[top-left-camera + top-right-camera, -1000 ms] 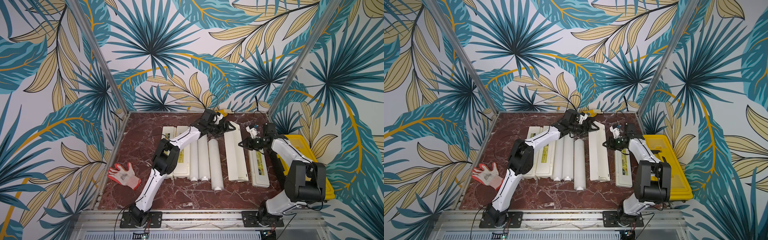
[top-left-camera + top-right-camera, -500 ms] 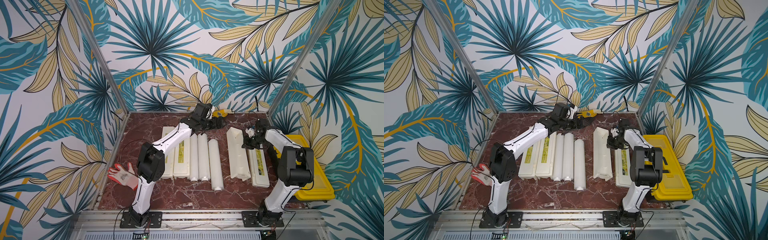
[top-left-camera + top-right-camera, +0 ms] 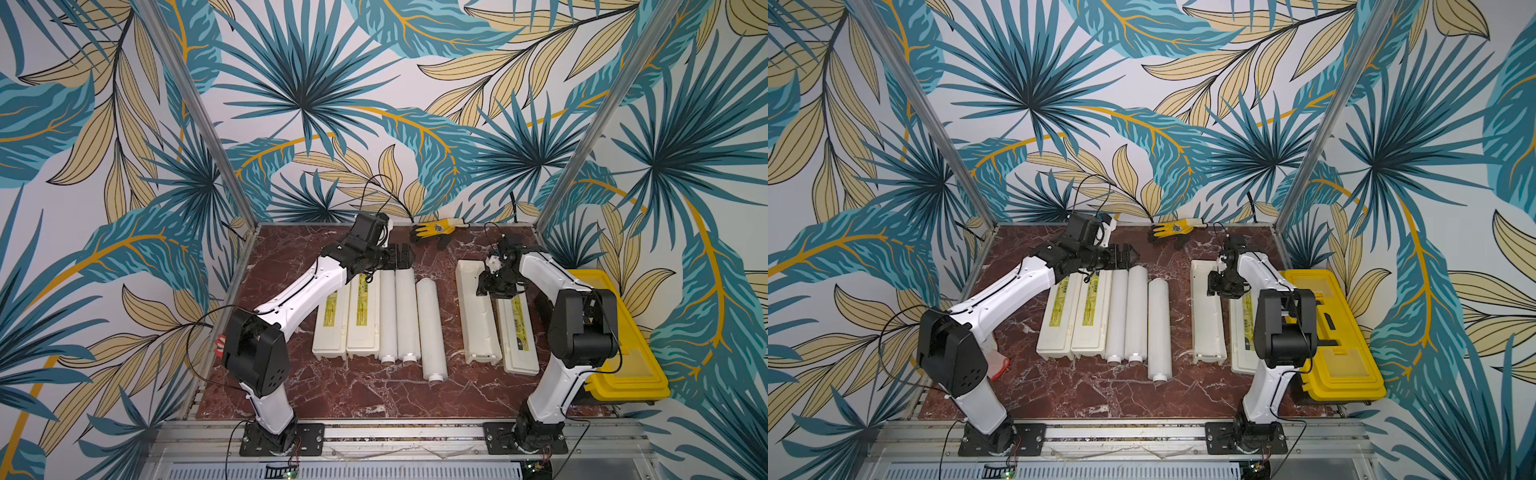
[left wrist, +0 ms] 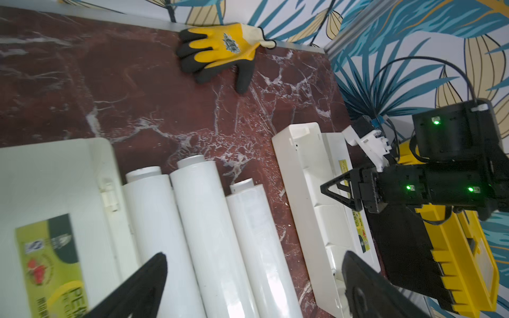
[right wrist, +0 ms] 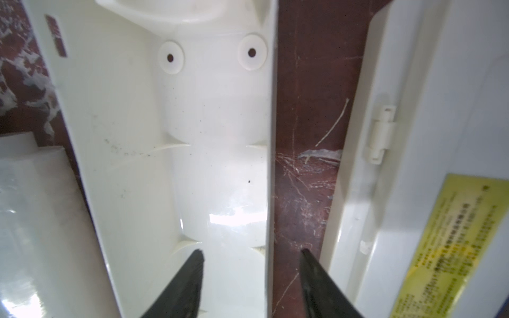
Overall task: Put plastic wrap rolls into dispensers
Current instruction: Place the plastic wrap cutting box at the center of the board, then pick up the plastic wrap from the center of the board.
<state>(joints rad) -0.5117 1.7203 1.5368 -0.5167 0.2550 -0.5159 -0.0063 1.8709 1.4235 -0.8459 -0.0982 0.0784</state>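
Three plastic wrap rolls lie side by side mid-table, two touching and the third slightly apart. Two shut dispensers with yellow-green labels lie to their left. The third dispenser lies open on the right: its empty tray beside the labelled lid. My right gripper is open and points down over the tray's far end. It straddles the tray's right wall, one finger inside, without touching it. My left gripper is open wide and empty, above the far ends of the rolls.
A yellow and black glove lies by the back wall. The yellow toolbox stands at the right edge, behind my right arm. A red and white glove peeks out behind my left arm's elbow. Metal posts stand at the back corners.
My right gripper has gone from shut to open over the tray, which now lies flat. My left arm has drawn back leftward from the dispenser's far end, its gripper staying open.
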